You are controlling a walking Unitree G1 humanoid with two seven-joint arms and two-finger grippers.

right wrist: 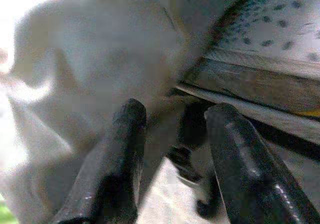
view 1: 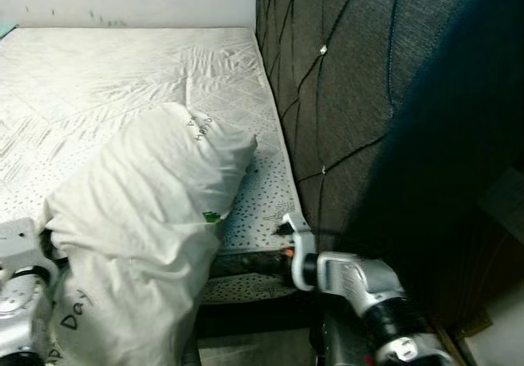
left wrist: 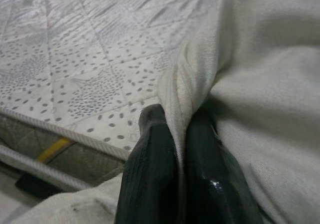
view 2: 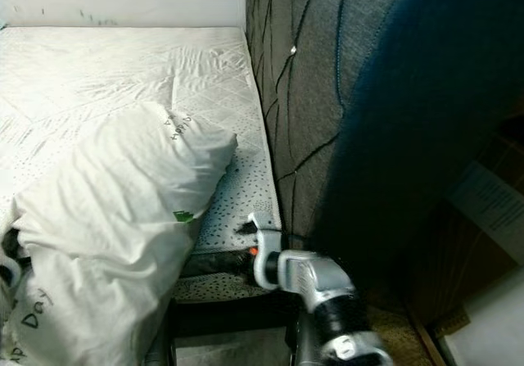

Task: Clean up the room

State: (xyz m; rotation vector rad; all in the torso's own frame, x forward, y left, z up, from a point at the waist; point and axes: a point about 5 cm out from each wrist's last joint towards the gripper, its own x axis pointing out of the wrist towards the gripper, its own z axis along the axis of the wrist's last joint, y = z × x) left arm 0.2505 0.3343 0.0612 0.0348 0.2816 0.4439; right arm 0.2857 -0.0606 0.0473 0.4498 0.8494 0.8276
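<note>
The left gripper [left wrist: 172, 139] is pinching a fold of the white pillow [view 1: 155, 219] between closed fingers, holding that end up so it is draping over the mattress [view 1: 123, 79] edge. Right of it, the right gripper [right wrist: 175, 149] is hanging beside the padded headboard [view 1: 352, 96] with fingers spread wide around nothing, probably readying a second grip.

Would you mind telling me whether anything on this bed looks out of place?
Yes: the white pillow lies askew, hanging off the mattress edge rather than flat at the headboard. The left gripper is pinching its fabric.
</note>
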